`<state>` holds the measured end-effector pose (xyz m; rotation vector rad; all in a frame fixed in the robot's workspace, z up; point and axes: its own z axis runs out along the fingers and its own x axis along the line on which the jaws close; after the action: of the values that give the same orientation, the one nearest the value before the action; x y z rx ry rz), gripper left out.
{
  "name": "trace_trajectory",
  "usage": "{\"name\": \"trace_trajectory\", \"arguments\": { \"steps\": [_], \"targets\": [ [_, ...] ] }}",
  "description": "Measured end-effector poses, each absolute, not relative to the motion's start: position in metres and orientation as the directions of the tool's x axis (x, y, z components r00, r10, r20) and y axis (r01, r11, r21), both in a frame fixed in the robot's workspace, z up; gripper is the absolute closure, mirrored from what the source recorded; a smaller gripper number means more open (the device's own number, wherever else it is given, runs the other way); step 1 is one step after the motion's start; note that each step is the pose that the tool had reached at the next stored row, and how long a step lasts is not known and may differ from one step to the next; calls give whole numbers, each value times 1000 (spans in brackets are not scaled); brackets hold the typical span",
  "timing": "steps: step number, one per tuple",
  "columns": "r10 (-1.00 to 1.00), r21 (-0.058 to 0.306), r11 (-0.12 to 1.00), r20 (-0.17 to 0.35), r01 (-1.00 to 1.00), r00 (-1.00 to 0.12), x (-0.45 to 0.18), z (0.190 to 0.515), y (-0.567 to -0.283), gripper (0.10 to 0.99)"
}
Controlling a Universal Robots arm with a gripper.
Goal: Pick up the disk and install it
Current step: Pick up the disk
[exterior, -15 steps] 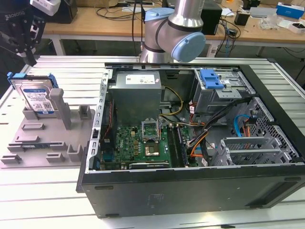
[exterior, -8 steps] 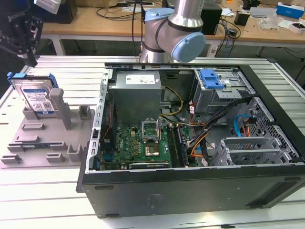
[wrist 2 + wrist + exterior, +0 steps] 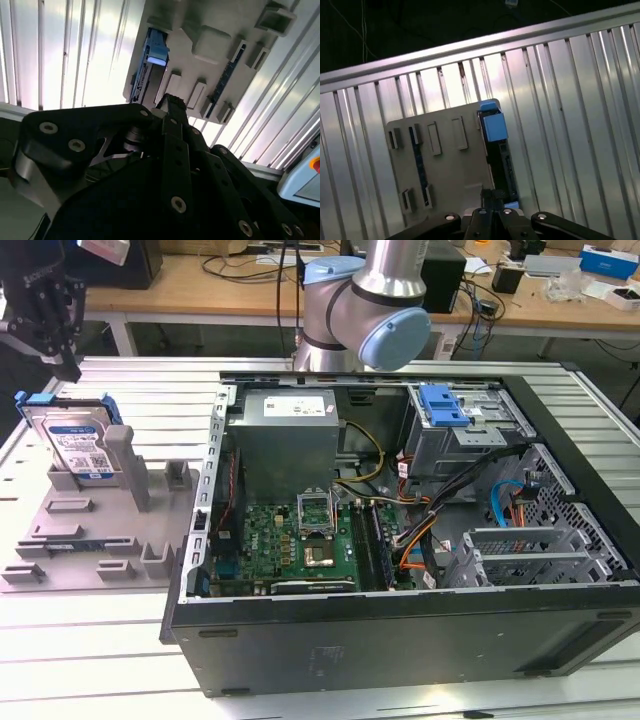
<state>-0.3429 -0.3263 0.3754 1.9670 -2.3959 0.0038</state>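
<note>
The disk (image 3: 78, 440) stands on edge in a grey fixture (image 3: 90, 530) at the exterior view's left; it is silver with a white-and-blue label and a blue bracket. My black gripper (image 3: 70, 368) hangs just above its far upper edge, apart from it, fingers together and holding nothing. In both wrist views the disk's blue bracket (image 3: 495, 127) (image 3: 152, 55) shows at the fixture's (image 3: 450, 170) (image 3: 210, 60) edge, beyond the gripper (image 3: 493, 196) (image 3: 172, 102).
An open computer case (image 3: 400, 630) lies on the ribbed metal table (image 3: 60, 660) at the exterior view's right, with a motherboard (image 3: 290, 540), cables and a drive cage with a blue latch (image 3: 442, 405). The arm's base (image 3: 365, 310) rises behind the case.
</note>
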Motion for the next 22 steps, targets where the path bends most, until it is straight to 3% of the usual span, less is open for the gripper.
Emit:
{"name": "trace_trajectory", "arguments": {
  "steps": [3, 4, 5, 6, 8, 22],
  "targets": [
    [-986, 20, 164, 33, -986, -163, -343, 375, -325, 851],
    [-988, 19, 153, 33, -988, -152, -343, 375, -325, 851],
    [-990, 17, 138, 33, -990, -137, -343, 375, -325, 729],
    [-991, 16, 127, 32, -992, -127, -343, 375, -324, 729],
    [-994, 15, 103, 32, -995, -102, -343, 374, -324, 604],
    [-999, 15, 34, 33, -999, -34, -356, 373, -314, 604]
  ]
}}
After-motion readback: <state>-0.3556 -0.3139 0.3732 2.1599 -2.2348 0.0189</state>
